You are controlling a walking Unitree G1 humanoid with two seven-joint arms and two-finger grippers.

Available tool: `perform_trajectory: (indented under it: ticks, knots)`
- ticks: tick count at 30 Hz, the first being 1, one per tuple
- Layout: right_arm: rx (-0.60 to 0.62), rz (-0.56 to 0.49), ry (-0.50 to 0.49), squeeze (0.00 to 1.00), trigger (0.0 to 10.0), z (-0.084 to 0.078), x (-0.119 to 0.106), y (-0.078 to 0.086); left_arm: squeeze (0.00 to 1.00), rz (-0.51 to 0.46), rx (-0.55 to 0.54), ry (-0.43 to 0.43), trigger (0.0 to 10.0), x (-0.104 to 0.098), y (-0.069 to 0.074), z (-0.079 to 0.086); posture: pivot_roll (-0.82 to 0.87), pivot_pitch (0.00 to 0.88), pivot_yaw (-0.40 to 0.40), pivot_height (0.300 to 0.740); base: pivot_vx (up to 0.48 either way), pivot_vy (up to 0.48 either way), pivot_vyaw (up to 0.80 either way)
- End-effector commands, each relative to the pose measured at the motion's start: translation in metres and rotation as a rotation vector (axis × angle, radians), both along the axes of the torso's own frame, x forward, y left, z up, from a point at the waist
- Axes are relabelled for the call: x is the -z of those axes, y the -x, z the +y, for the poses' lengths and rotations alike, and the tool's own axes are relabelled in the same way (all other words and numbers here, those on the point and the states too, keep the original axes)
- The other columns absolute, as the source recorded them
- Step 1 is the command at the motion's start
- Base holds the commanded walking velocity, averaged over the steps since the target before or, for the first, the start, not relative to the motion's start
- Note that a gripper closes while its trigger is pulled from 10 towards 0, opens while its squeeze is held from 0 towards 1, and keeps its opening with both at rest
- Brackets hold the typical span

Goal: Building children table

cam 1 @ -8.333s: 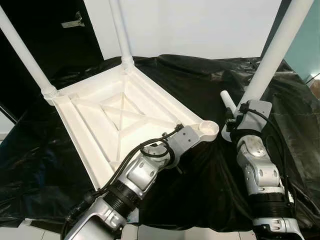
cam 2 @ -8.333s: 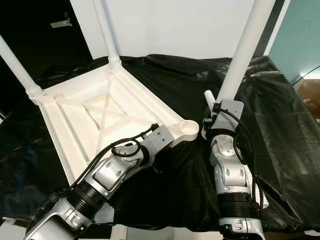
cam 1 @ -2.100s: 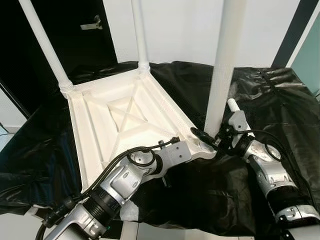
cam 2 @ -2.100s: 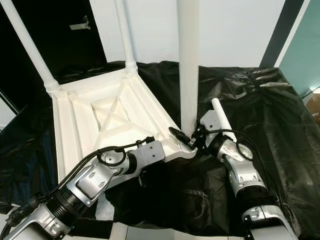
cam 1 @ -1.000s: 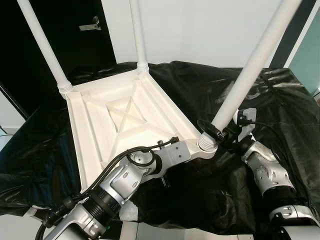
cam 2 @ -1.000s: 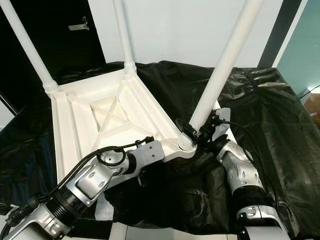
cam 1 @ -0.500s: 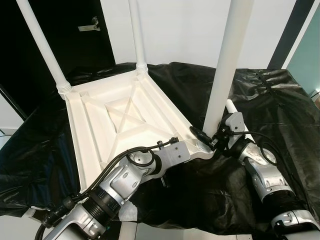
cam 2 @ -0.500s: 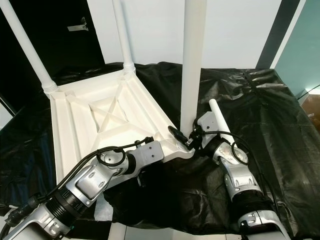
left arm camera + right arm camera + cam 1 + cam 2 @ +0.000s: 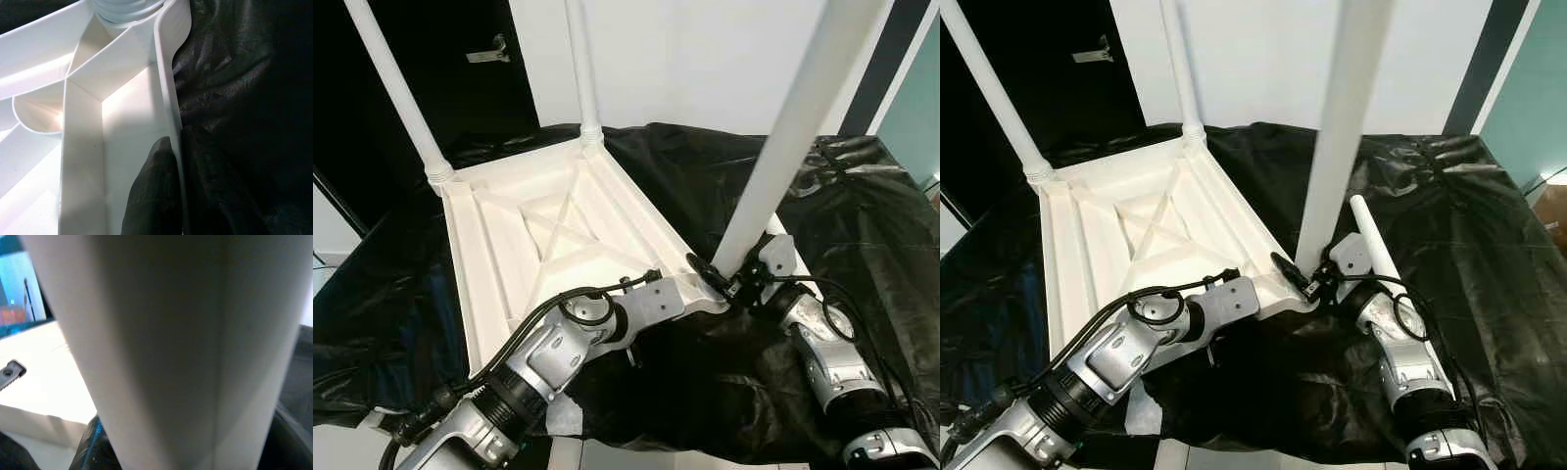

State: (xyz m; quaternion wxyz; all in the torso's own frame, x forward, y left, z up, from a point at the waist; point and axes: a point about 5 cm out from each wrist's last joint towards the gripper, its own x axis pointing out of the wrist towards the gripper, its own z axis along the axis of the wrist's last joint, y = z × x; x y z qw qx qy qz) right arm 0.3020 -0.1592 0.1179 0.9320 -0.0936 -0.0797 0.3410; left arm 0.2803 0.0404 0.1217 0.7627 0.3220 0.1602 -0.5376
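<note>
head stereo: down-forward, shared tabletop [image 9: 538, 235] | wrist cams: close along pincers

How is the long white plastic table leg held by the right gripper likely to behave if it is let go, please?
The long white plastic table leg leans at its corner socket, so it would probably tip. It looks stiff and smooth, perhaps slippery in the right gripper.

Crinkled glossy black plastic sheet [image 9: 862, 211] covering work surface; plain white wall [image 9: 685, 59] behind; dark doorway with metal handle [image 9: 494, 49]; teal panel [image 9: 1533, 88] right.
</note>
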Motion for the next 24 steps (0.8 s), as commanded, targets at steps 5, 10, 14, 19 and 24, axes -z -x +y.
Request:
perform_trajectory:
  ticks: [5,10,14,19,24]
  knots:
    - [0.072,0.435,-0.004,0.00,10.0,-0.014,0.059,0.014,0.00,-0.163,-0.025,0.018,10.0,-0.029,-0.014,0.004,-0.03,0.000,0.066,0.740,0.000,0.000,0.00]
    - [0.080,0.490,0.019,0.00,10.0,-0.019,0.057,0.009,0.00,-0.162,-0.023,0.019,10.0,-0.029,-0.014,0.003,-0.03,0.000,0.064,0.740,0.000,0.000,0.00]
    - [0.062,0.506,0.094,0.00,10.0,-0.021,0.055,0.005,0.00,-0.160,-0.024,0.023,10.0,-0.029,-0.013,0.003,-0.03,0.000,0.059,0.740,0.000,0.000,0.00]
    - [0.059,0.525,0.139,0.00,10.0,-0.022,0.053,0.004,0.00,-0.160,-0.026,0.023,10.0,-0.029,-0.013,0.004,-0.03,0.000,0.059,0.740,0.000,0.000,0.00]
    - [0.044,0.560,0.166,0.00,10.0,-0.023,0.051,0.000,0.00,-0.160,-0.033,0.025,10.0,-0.029,-0.013,0.005,-0.03,0.000,0.049,0.740,0.000,0.000,0.00]
